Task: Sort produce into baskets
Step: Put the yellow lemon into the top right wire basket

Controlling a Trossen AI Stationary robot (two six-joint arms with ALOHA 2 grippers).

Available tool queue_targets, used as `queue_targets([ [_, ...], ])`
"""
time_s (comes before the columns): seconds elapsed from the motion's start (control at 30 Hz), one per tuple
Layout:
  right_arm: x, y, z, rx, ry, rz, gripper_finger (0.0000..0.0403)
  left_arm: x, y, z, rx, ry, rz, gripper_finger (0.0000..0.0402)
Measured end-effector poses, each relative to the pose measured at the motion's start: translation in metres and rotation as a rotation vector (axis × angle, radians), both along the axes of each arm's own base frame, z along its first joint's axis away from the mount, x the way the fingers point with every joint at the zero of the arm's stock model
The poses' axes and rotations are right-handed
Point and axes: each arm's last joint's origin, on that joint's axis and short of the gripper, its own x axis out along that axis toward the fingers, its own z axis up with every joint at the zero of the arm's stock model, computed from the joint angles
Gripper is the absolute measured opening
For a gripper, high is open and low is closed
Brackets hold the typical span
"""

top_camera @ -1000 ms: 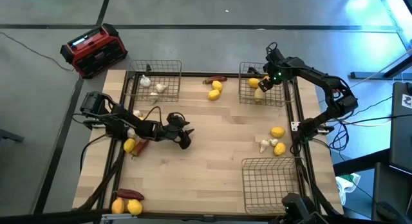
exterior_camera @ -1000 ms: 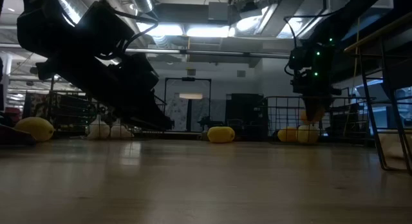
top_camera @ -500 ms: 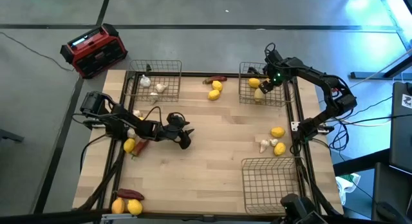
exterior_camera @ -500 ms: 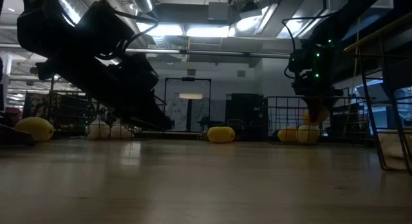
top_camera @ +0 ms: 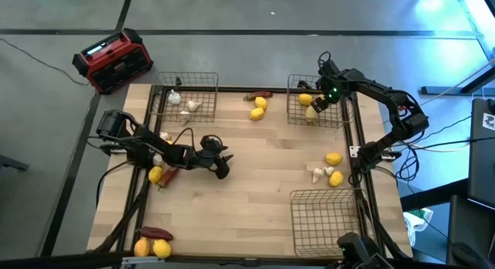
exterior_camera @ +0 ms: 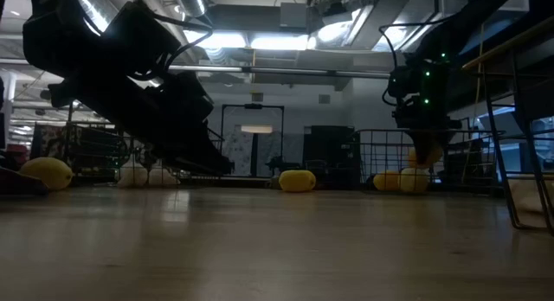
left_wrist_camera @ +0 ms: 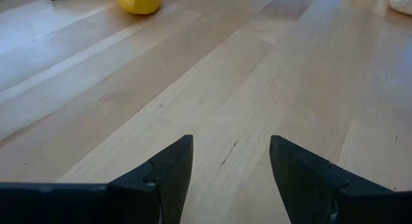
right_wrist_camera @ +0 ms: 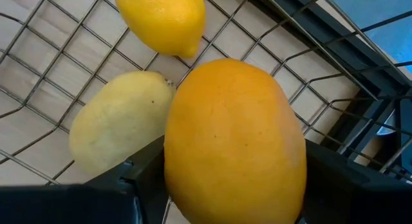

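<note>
Orange fruit (right_wrist_camera: 235,143) sits between the right gripper (top_camera: 315,103) fingers over the far right basket (top_camera: 340,120), low so it lands beside a lemon and a pale yellow fruit. Left gripper (left_wrist_camera: 230,176) waits open and empty above the table (top_camera: 247,184).

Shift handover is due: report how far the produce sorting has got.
Done: bulbs lie in the far left basket, a lemon and a pale yellow fruit in the far right basket. In hand: right gripper over it, an orange fruit between its fingers. Left: loose produce on the table; near basket looks empty.

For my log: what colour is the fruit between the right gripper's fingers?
Orange, clearest in the right wrist view.
</note>
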Motion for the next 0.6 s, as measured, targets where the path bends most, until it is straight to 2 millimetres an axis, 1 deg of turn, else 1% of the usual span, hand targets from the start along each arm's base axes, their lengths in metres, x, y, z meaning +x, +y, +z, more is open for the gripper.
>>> queue_targets([
  [0.13, -0.0004, 0.0001, -0.0016, -0.007, 0.008, -0.009, 0.0266, 0.0000, 0.0000, 0.0000, -0.003, -0.001, 0.002, 0.0202],
  [0.3, -0.0030, 0.0016, -0.0051, -0.016, 0.059, -0.021, 0.0266, -0.0001, 0.0000, -0.0001, -0.003, -0.001, 0.003, 0.0202],
  [0.6, -0.0028, 0.0012, -0.0051, -0.021, 0.056, -0.021, 0.0267, -0.0001, 0.0000, -0.0001, -0.004, -0.001, 0.003, 0.0202],
])
